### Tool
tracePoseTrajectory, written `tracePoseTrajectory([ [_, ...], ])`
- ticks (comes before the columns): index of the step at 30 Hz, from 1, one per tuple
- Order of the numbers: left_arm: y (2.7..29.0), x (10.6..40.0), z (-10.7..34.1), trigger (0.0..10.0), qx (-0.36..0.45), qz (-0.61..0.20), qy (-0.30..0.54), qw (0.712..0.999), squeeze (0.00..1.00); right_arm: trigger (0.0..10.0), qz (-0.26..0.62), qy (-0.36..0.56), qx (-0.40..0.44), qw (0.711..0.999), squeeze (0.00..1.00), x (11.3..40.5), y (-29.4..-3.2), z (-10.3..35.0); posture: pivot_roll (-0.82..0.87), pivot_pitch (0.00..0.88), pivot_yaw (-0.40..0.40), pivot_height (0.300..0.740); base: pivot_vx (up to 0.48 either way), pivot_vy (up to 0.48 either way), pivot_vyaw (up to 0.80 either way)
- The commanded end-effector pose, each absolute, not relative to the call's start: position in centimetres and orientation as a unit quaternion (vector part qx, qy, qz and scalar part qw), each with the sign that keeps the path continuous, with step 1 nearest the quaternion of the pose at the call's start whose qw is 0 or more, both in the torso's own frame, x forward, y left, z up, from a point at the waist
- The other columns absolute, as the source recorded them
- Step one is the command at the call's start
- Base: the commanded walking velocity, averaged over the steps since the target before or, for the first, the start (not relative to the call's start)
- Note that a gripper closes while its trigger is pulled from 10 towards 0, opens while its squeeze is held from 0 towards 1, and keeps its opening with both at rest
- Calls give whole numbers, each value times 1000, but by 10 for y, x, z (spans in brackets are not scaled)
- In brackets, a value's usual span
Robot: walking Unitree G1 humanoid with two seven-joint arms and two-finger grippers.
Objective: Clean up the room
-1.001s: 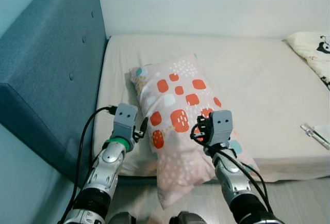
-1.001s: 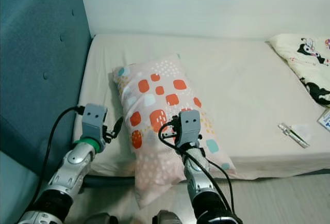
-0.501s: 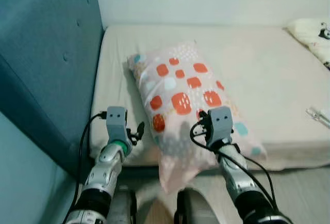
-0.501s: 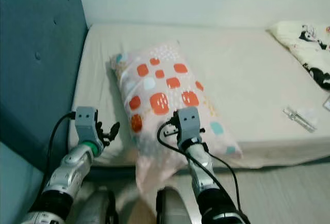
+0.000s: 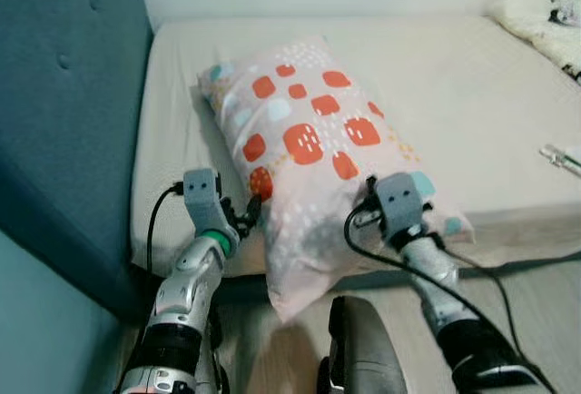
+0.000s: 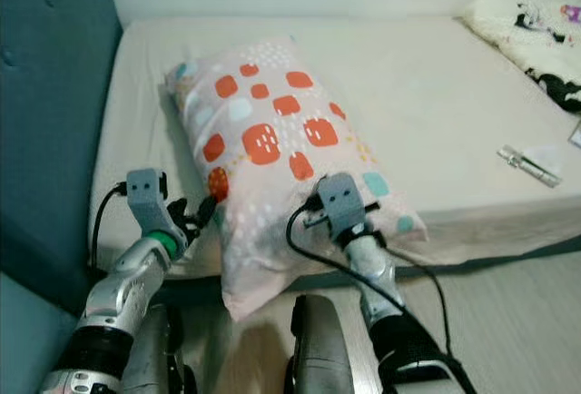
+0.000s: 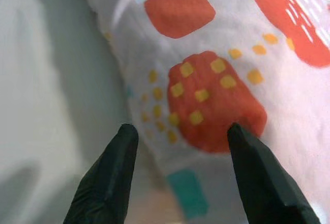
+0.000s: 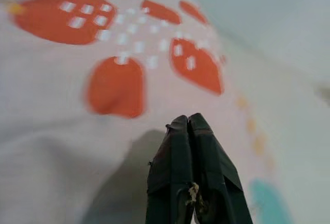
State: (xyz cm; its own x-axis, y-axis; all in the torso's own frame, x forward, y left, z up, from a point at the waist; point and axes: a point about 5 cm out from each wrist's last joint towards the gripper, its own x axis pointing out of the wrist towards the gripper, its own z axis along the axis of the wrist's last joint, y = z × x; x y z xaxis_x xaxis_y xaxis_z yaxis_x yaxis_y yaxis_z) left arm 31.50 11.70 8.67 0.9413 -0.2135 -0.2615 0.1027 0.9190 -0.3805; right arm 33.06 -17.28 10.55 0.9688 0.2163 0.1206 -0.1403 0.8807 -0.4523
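Pillow [image 5: 309, 149] on bed [image 5: 472, 94], left fingers [image 7: 108, 177] spread beside it, right fingers [image 8: 193, 182] pressed together, no readable writing.

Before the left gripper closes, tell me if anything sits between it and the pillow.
Nothing visible does. The left gripper is open, its fingers right at the pillow edge, with only bare mattress beside it.

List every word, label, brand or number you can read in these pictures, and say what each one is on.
None can be read.
The pillow carries only orange, teal and yellow patches, no lettering.
The small packet on the mattress is too small and blurred to read.
The cartoon-print blanket shows figures, but no legible words.
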Motion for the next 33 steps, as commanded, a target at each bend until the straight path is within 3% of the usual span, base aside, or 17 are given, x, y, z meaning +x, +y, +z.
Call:
tracePoseTrajectory([
  [1, 116, 314, 87, 10000, -204, -89, 160, 962, 365, 10000, 92, -100, -251, 958, 0, 333, -173, 112, -15, 21, -2, 560, 0, 0, 0],
  [2, 116, 314, 87, 10000, -204, -89, 160, 962, 365, 10000, 92, -100, -251, 958, 0, 333, -173, 112, -15, 21, -2, 560, 0, 0, 0],
  [3, 116, 313, 87, 10000, -217, -93, 165, 957, 1000, 10000, 90, -106, -263, 955, 0, 335, -176, 116, -13, 25, -3, 555, 0, 0, 0],
  [13, 117, 306, 82, 10000, -387, -96, 185, 898, 1000, 10000, 108, -132, -286, 943, 0, 338, -181, 130, -23, 40, -13, 555, 0, 0, 0],
  [15, 119, 305, 88, 10000, -442, -130, 158, 873, 1000, 10000, 101, -135, -286, 943, 0, 335, -189, 133, -28, 47, -25, 555, 0, 0, 0],
  [17, 119, 305, 88, 10000, -442, -130, 158, 873, 1000, 10000, 101, -135, -286, 943, 0, 335, -189, 133, -28, 47, -25, 555, 0, 0, 0],
  [21, 101, 299, 97, 10000, -480, -203, 149, 840, 1000, 10000, 72, -105, -332, 935, 0, 332, -204, 125, -43, 50, -28, 555, 0, 0, 0],
  [28, 81, 296, 106, 10000, -485, -252, 149, 824, 1000, 10000, 39, -58, -385, 920, 0, 331, -220, 114, -46, 52, -32, 555, 0, 0, 0],
  [29, 68, 297, 111, 10000, -442, -279, 146, 840, 831, 10000, 27, -45, -382, 923, 0, 331, -225, 110, -48, 52, -34, 555, 0, 0, 0],
  [30, 68, 297, 111, 10000, -442, -279, 146, 840, 831, 10000, 27, -45, -382, 923, 0, 331, -225, 110, -48, 52, -34, 555, 0, 0, 0],
  [31, 56, 298, 116, 10000, -403, -301, 138, 853, 255, 10000, 19, -36, -379, 924, 0, 331, -228, 109, -49, 51, -36, 555, 0, 0, 0],
  [33, 49, 299, 119, 10000, -376, -314, 131, 862, 255, 10000, 15, -33, -375, 926, 0, 331, -230, 108, -50, 51, -36, 555, 0, 0, 0],
])
